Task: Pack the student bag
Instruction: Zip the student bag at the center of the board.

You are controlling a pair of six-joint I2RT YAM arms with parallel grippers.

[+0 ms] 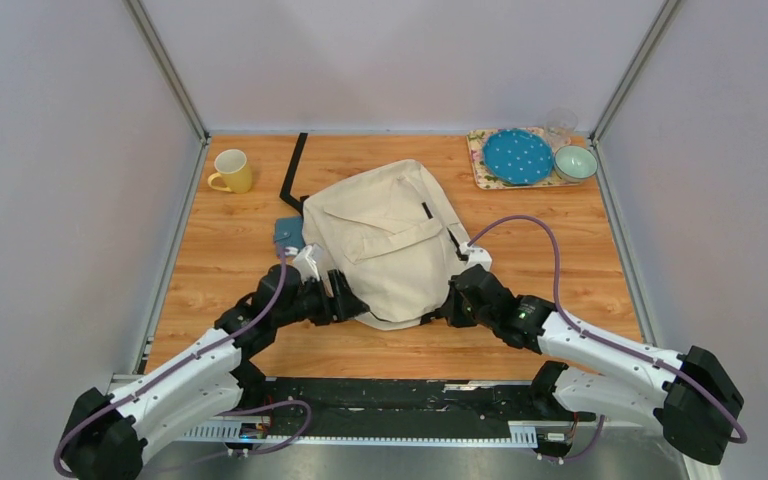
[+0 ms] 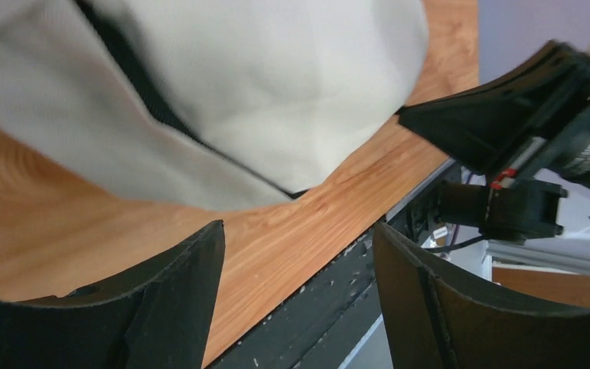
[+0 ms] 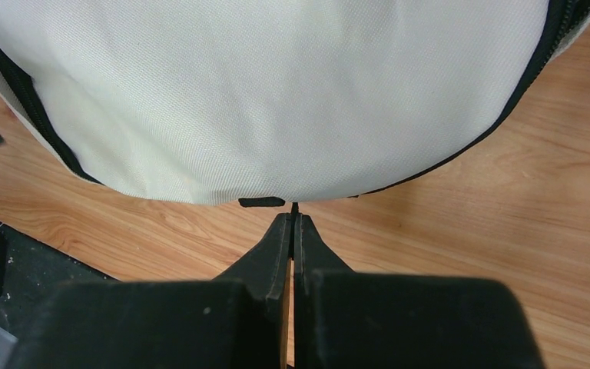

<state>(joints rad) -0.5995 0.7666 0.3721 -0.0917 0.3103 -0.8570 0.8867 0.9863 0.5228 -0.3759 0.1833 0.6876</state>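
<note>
Backpack [image 1: 385, 245] of cream fabric lies flat on wooden table [image 1: 210, 265]. At its near edge: left gripper [image 2: 298, 231] wide open, empty; right gripper [image 3: 293, 219] closed beside black zipper tab [image 3: 261, 202], hold unconfirmed. Step judged: unzipping. Next: secure that tab.

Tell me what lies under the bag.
A teal item shows at the bag's left edge, seemingly partly beneath it; the rest of it is covered. Anything else underneath is hidden by the fabric.
</note>
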